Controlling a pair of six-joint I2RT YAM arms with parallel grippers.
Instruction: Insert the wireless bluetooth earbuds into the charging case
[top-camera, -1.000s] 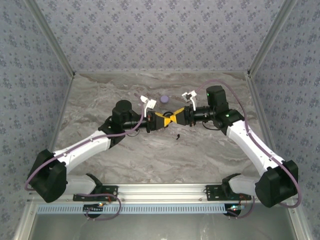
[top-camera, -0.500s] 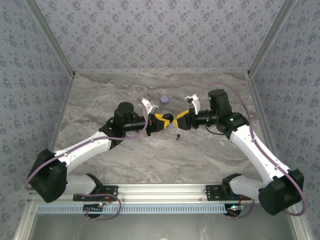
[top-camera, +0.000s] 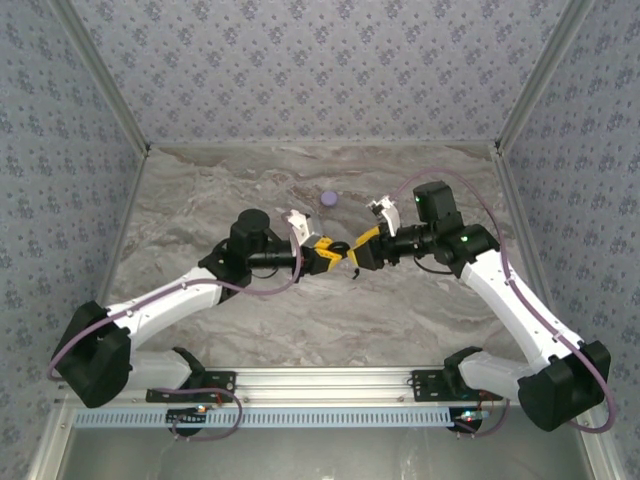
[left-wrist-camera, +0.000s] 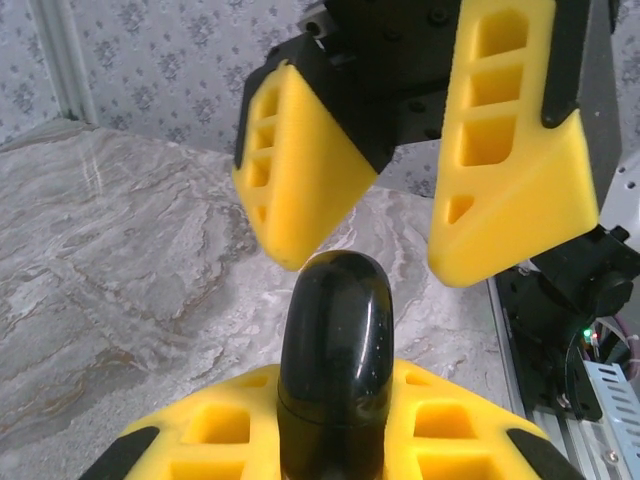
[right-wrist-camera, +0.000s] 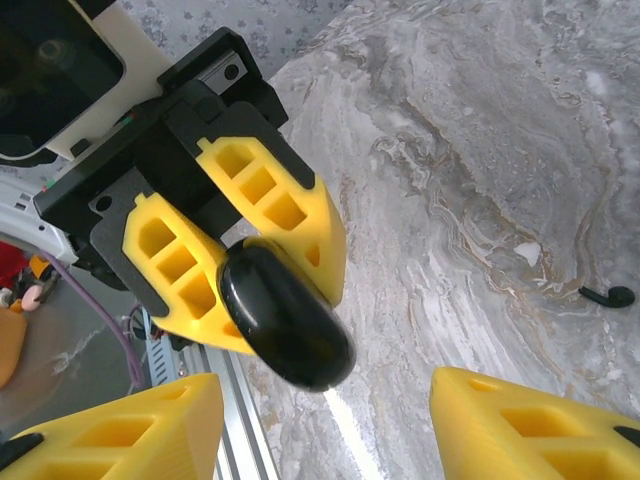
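1. Tabletop (top-camera: 200, 190): marbled surface. All positions below are given relative to the case.

2. Left end effector (top-camera: 322, 252): clamped on the lower body of the case and holding it clear of the tabletop. The rounded end of the case projects beyond the fingers.

3. Right end effector (top-camera: 357, 252): jaws apart and holding nothing. The two fingers stand just beyond the projecting end of the case, one to each side, without touching it.

4. Case (left-wrist-camera: 335, 350): glossy black and pebble-shaped. A seam line shows near the clamped end. The lid appears shut, and no socket is exposed.

5. Lavender disc (top-camera: 329, 199): lies on the tabletop beyond the case, toward the far wall, well apart from both arms.

6. Earbud (right-wrist-camera: 608, 295): black with a short stem. It lies loose on the tabletop, near the case on its near side and below it.

Status: early stage. The case is secured, but no earbud is seated. Judged remaining steps: open the lid, pick up the earbud, then insert it.
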